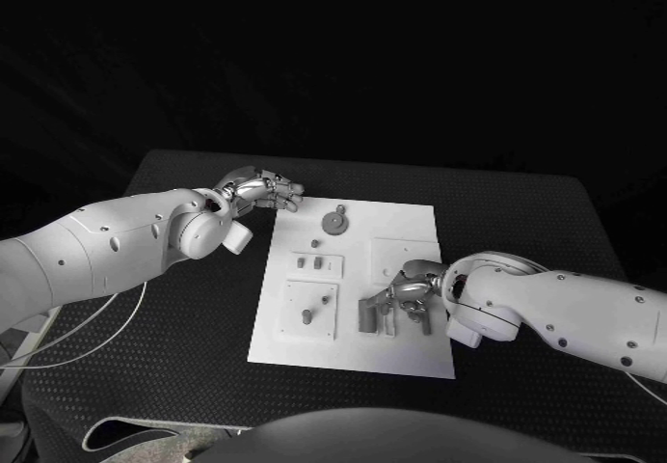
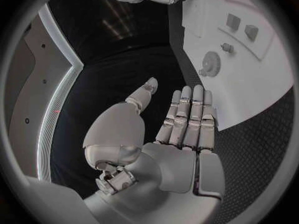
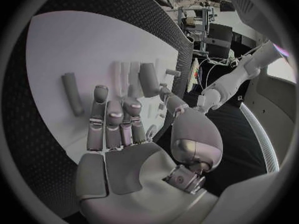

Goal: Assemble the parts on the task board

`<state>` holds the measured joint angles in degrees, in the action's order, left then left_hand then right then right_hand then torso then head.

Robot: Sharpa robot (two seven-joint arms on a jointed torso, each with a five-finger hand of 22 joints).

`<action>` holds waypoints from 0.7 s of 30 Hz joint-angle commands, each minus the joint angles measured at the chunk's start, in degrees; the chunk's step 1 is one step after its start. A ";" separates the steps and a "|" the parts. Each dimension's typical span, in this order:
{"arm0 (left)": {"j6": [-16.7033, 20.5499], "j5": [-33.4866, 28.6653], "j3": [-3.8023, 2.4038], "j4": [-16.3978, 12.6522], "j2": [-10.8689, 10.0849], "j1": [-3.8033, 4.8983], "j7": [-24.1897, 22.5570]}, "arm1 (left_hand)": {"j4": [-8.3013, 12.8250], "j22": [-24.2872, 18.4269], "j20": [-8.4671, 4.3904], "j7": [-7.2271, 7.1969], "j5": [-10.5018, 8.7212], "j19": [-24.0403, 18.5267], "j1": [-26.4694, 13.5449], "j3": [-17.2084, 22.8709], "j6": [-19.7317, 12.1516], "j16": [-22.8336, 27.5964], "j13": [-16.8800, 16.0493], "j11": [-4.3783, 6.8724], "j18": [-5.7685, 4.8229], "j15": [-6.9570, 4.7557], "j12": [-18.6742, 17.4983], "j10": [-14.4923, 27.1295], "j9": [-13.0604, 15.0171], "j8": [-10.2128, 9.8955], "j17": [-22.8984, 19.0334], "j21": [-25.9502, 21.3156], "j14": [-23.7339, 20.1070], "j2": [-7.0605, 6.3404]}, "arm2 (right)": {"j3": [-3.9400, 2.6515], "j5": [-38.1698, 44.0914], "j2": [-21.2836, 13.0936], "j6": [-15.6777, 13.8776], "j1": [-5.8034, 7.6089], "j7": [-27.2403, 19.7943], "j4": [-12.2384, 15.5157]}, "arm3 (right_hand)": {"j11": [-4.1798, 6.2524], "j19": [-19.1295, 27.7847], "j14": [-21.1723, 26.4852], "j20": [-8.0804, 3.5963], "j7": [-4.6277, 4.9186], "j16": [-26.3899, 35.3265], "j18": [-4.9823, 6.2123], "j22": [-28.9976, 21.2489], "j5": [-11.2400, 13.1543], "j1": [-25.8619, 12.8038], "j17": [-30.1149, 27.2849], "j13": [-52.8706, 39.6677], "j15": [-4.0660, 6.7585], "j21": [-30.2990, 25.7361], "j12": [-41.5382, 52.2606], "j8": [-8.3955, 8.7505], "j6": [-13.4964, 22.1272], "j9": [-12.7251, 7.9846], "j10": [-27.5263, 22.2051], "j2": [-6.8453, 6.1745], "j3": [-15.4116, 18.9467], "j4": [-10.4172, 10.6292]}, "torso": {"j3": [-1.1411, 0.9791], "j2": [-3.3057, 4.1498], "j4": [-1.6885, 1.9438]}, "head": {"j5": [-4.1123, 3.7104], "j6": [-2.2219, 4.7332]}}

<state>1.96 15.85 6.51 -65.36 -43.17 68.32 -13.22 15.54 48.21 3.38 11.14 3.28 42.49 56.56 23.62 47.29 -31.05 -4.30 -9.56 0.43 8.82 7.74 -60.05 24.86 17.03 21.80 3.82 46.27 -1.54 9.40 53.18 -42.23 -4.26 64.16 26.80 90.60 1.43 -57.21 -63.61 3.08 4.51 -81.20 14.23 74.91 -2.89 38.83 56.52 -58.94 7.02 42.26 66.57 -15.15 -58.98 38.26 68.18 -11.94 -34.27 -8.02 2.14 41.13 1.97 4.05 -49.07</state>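
The right hand (image 1: 406, 289) is hovering low over the near right part of the task board (image 1: 417, 359), fingers spread and holding nothing. It is likely placed there because the loose grey parts are lying just under and beside it: a stubby bar (image 1: 367, 315) toward the board's near middle and slimmer bars (image 1: 390, 318) next to it under the fingertips. In the right wrist view the same lone bar (image 3: 72, 94) is lying flat on the white plate, apart from the row of bars beyond the fingers (image 3: 116, 119). So the hand seems to be lining up for a pick; whether a fingertip is already touching a bar I cannot tell.

Toward the board's near left corner, a raised square block (image 1: 308, 309) is carrying small pegs, probably a seat for what gets picked. Farther along the left side, a smaller block (image 1: 315, 262) is holding two small pieces.

Near the far edge, a gear (image 1: 335, 223) is sitting flat on the board. The left hand (image 1: 264, 191) is waiting just off the board's far left corner, released, fingers straight and together with nothing in them, seemingly parked clear of the work.
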 commanded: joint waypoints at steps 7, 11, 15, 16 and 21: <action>-0.81 -0.32 -0.03 -0.08 0.12 0.04 -0.38 | -0.06 -0.06 0.09 0.05 -0.08 -0.50 -0.69 0.34 -0.38 0.40 -0.02 -0.05 -0.43 0.27 0.09 0.22 -0.09 0.27 0.09 0.23 -0.15 -0.11 | -0.09 5.42 -0.40 -1.32 -0.04 -1.55 1.07 | 0.08 0.31 0.36 0.15 0.38 -0.50 0.77 0.97 -0.17 0.05 -0.36 0.14 0.25 0.17 0.15 0.49 0.43 0.21 -0.49 -2.11 -0.98 1.72 | 0.00 0.01 -0.02 | 0.05 0.06; -0.84 -0.32 -0.03 -0.05 0.12 0.03 -0.36 | -0.07 -0.06 0.09 0.06 -0.08 -0.50 -0.71 0.34 -0.38 0.41 -0.02 -0.05 -0.43 0.27 0.09 0.23 -0.09 0.27 0.10 0.23 -0.16 -0.10 | -0.12 5.75 -0.39 -1.66 -0.04 -1.80 1.39 | 0.07 0.32 0.37 0.14 0.40 -0.54 0.77 0.98 -0.18 0.21 -0.39 0.15 0.24 0.18 0.16 0.53 0.49 0.22 -0.50 -2.21 -1.07 1.76 | -0.01 0.02 0.03 | 0.06 0.00; -0.86 -0.32 -0.03 -0.06 0.12 0.03 -0.34 | -0.06 -0.06 0.09 0.06 -0.08 -0.50 -0.72 0.35 -0.39 0.42 -0.02 -0.05 -0.43 0.27 0.09 0.23 -0.09 0.27 0.11 0.24 -0.16 -0.10 | -0.19 6.29 -0.41 -1.78 -0.04 -1.69 1.78 | 0.06 0.31 0.37 0.14 0.40 -0.57 0.77 0.99 -0.18 0.30 -0.41 0.15 0.24 0.20 0.17 0.53 0.48 0.23 -0.50 -2.22 -1.11 1.76 | 0.02 -0.01 0.03 | 0.15 -0.10; -0.88 -0.32 -0.03 -0.06 0.11 0.03 -0.33 | -0.06 -0.06 0.09 0.06 -0.08 -0.50 -0.73 0.35 -0.39 0.42 -0.02 -0.05 -0.43 0.27 0.09 0.23 -0.09 0.27 0.12 0.24 -0.16 -0.10 | -0.21 6.39 -0.40 -1.75 -0.03 -1.59 1.86 | 0.06 0.31 0.37 0.14 0.40 -0.57 0.77 0.99 -0.17 0.31 -0.41 0.15 0.24 0.20 0.18 0.53 0.48 0.23 -0.50 -2.22 -1.12 1.77 | 0.03 0.00 0.04 | 0.17 -0.12; -0.92 -0.32 -0.03 -0.09 0.12 0.03 -0.32 | -0.06 -0.06 0.09 0.06 -0.08 -0.51 -0.74 0.36 -0.40 0.43 -0.02 -0.05 -0.43 0.27 0.09 0.24 -0.09 0.27 0.14 0.24 -0.16 -0.10 | -0.29 6.58 -0.10 -0.48 0.02 -0.32 2.28 | 0.15 0.15 0.23 0.13 0.29 -0.79 0.77 1.03 -0.17 0.30 -0.47 0.14 0.28 0.32 0.34 0.33 0.04 0.39 -0.32 -2.04 -1.16 2.14 | 0.05 0.01 0.01 | 0.21 -0.20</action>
<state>1.91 15.85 6.51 -65.31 -43.15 68.32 -13.16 15.54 48.21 3.59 11.14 3.28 42.29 56.33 23.62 47.29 -30.83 -4.30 -9.56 0.43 8.82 7.74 -60.05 24.86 17.03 21.85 3.82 46.27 -1.77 9.13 58.47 -42.45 -5.66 64.20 25.99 92.69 1.44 -57.21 -63.22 3.08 4.71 -81.75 14.23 74.91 -2.88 39.01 56.10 -58.86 7.02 42.27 66.57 -14.84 -58.56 38.62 68.18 -13.81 -35.52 -6.13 2.16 41.14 1.99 4.22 -49.17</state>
